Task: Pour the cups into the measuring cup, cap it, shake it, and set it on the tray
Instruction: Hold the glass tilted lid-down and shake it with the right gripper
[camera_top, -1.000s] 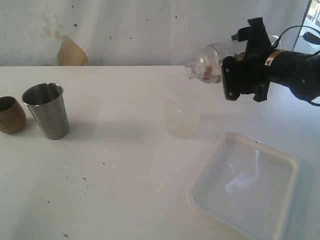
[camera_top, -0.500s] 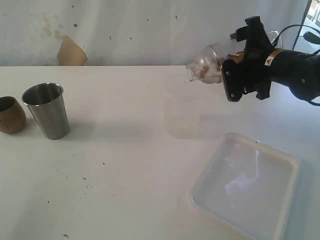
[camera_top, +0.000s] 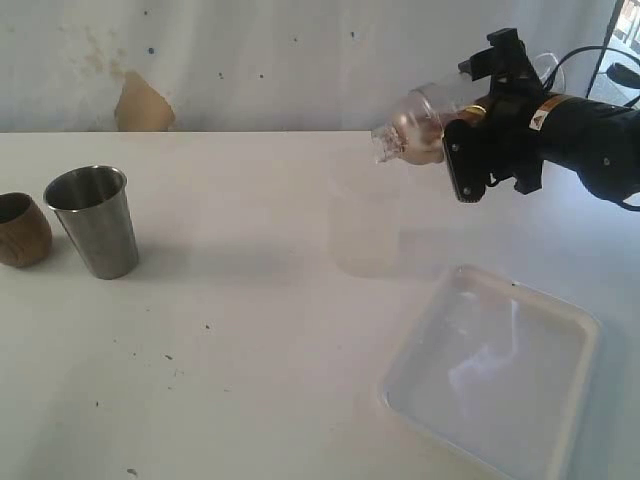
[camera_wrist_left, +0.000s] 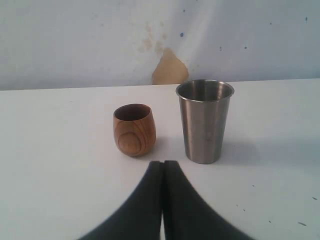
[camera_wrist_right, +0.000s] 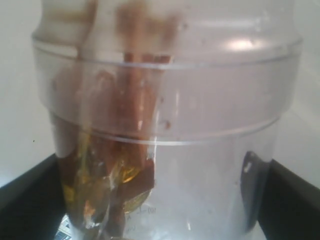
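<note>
So the right gripper (camera_top: 462, 140) has its jaws spread wide and clamped on the sides of the measuring cup (camera_top: 415, 125), holding it up in the air above the table. The cup is tipped over so its long axis runs roughly level, with the clear dome lid (camera_top: 388, 138) pointing toward the left arm's side. What matters for setting it down, I reckon: the tray (camera_top: 590, 335) sits on the white table (camera_top: 250, 350) below the gripper and nearer the camera, on the right arm's side, so that arm is the obvious one, and the cup would need tipping back upright first. It's clear smooth plastic with faint printed marks, and there's brownish stuff inside. The tray is shallow, white and glossy with rounded corners. The frosted cup (camera_top: 365, 235) stands almost under the lid end. The steel tumbler (camera_top: 92, 220) and round wooden cup (camera_top: 20, 230) are well off to the left, just in front of the left gripper (camera_wrist_left: 162, 167), which is pinched shut on nothing.
</note>
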